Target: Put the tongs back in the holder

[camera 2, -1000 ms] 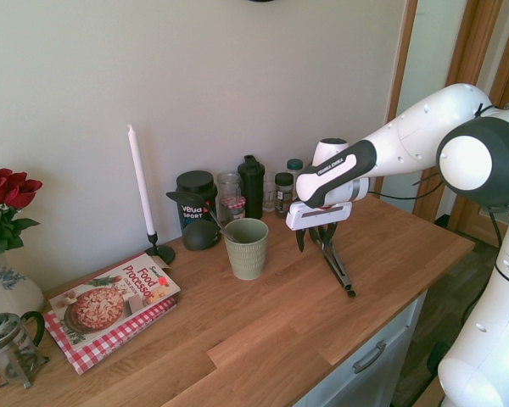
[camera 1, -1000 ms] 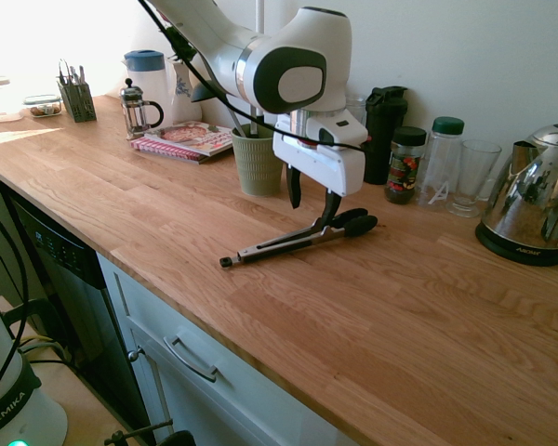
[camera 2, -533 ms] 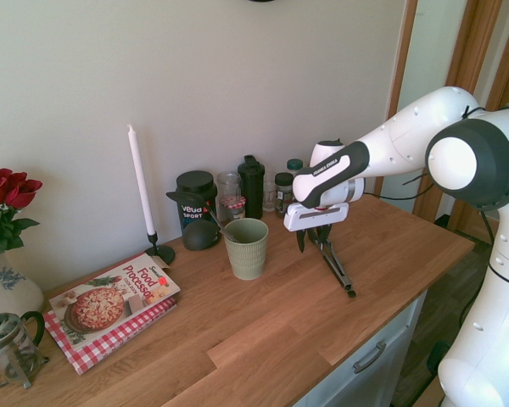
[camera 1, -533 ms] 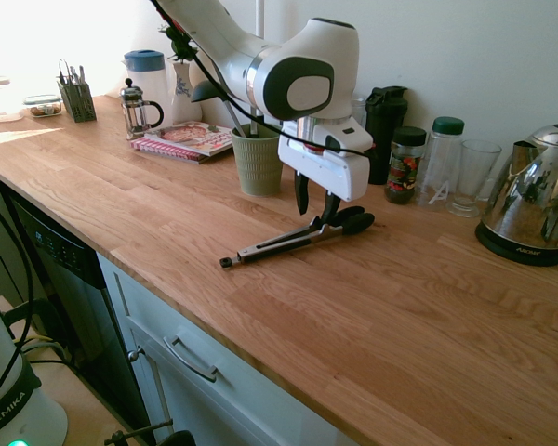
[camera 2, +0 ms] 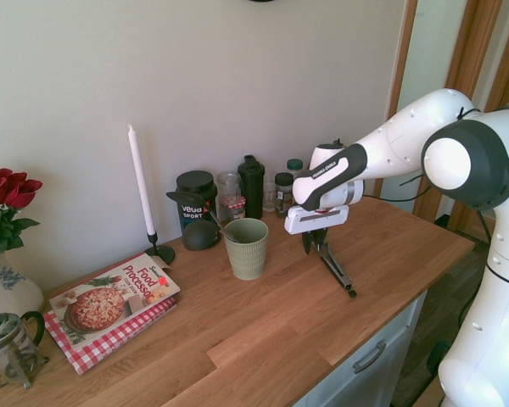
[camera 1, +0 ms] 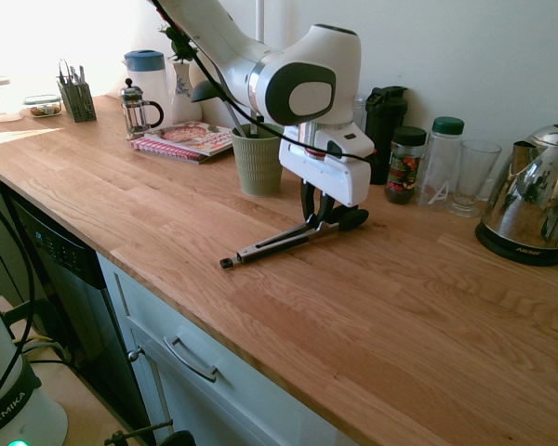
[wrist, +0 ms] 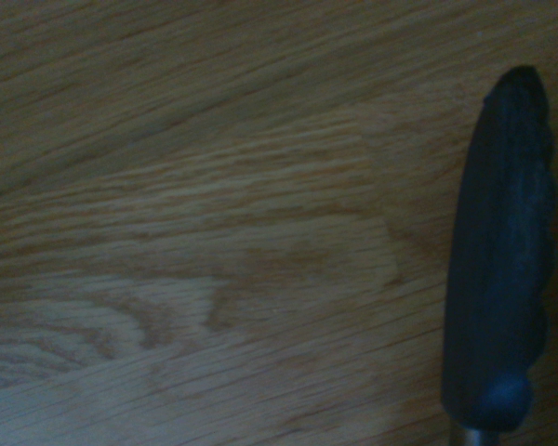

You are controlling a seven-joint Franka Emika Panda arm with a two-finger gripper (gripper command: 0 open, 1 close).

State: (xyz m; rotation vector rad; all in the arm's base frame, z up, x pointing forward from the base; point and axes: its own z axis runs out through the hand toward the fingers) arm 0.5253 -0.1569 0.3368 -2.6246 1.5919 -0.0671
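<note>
Silver, black-tipped tongs (camera 1: 288,241); sage-green ribbed holder (camera 1: 258,160)

The counter (camera 1: 167,200) is warm brown wood with wavy grain lines, smooth and a little shiny. The tongs (camera 1: 284,242) are silver metal, with matt black, rubbery-looking tips. The holder (camera 1: 258,160) is pale green, ribbed and dull. The kettle (camera 1: 530,209) is metal, shiny like a mirror. The drinking glass (camera 1: 471,177) is clear. The gripper (camera 1: 318,212) has smooth white plastic above dark fingers.
</note>
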